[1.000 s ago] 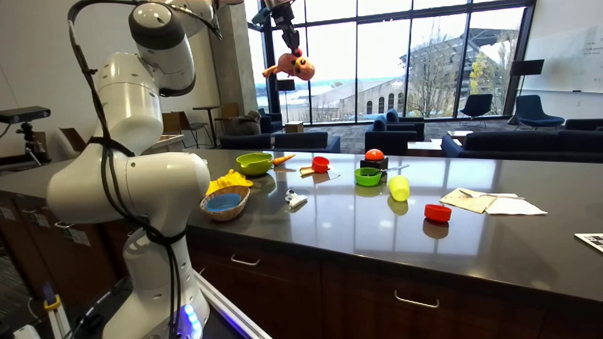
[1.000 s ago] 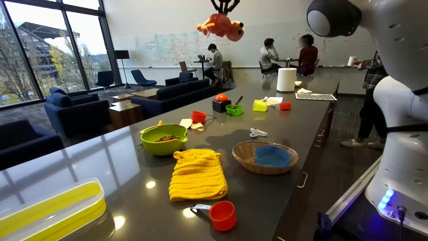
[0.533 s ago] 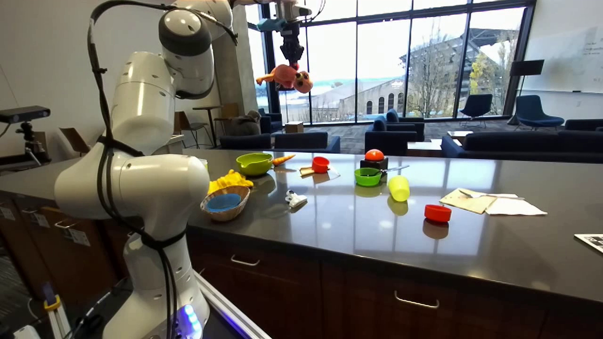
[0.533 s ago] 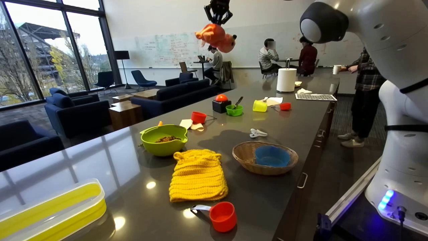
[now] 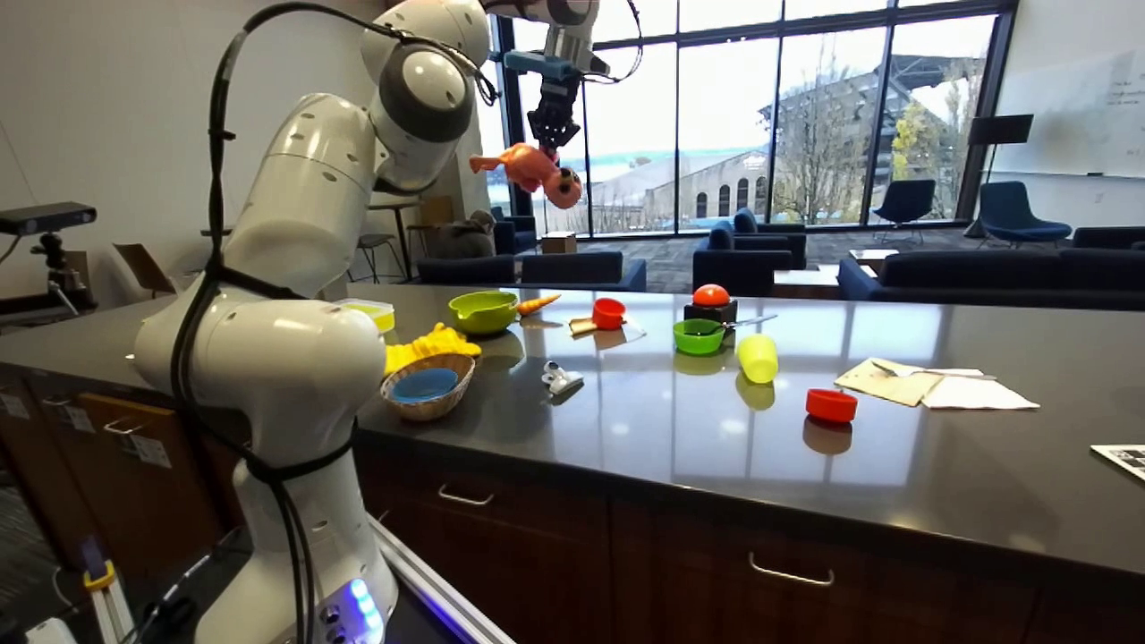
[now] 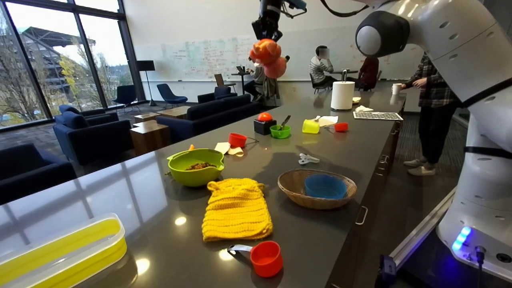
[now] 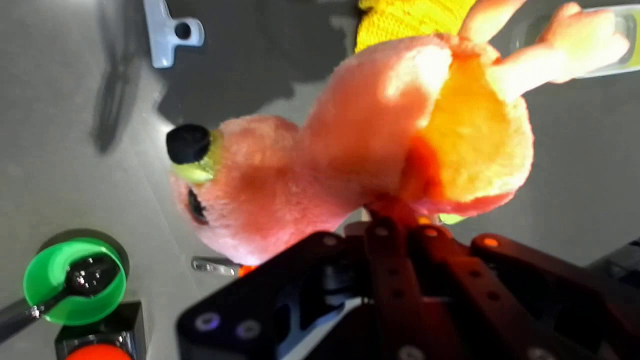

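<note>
1. In the wrist view, the top edge cuts off a yellow knitted cloth [image 7: 400, 22], partly covered by the plush toy [image 7: 360, 135]
2. The bottom edge there crops the gripper [image 7: 395, 217] and red button [image 7: 99, 353]
3. In an exterior view, the contents [image 6: 201, 165] of the lime-green bowl [image 6: 190, 178] are too small to identify

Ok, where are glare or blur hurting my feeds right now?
Wrist view: the plush toy is blown out around its legs, the gripper dark and soft-edged; both exterior views: the windows wash out toward white, and their reflections brighten the countertop.
</note>
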Controlling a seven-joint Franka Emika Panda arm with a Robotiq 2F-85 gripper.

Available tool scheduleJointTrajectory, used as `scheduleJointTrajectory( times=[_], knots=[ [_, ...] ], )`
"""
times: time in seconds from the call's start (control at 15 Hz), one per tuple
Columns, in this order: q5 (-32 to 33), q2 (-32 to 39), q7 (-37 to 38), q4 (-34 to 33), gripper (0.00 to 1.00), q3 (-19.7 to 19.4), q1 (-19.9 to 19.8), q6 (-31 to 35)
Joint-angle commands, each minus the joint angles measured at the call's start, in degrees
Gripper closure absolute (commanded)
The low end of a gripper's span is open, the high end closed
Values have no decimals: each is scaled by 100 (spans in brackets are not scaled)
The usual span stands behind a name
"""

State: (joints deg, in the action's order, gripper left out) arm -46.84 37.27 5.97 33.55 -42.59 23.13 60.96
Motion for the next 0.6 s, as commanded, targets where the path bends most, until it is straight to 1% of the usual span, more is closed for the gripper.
scheduleJointTrajectory(
  times=[0.0,0.13,0.2,0.27,0.4,0.53],
  knots=[
    [1104,238,556,-474,99,1613,-962,-725],
    [1861,312,1029,-531,99,2565,-1339,-1032],
    [2153,328,1421,-581,99,2880,-1442,-1077],
    [2365,368,1825,-684,99,3124,-1523,-962],
    [2690,416,2508,-936,99,3461,-1549,-769],
    [3080,458,3097,-1122,99,3620,-1440,-718]
  ],
)
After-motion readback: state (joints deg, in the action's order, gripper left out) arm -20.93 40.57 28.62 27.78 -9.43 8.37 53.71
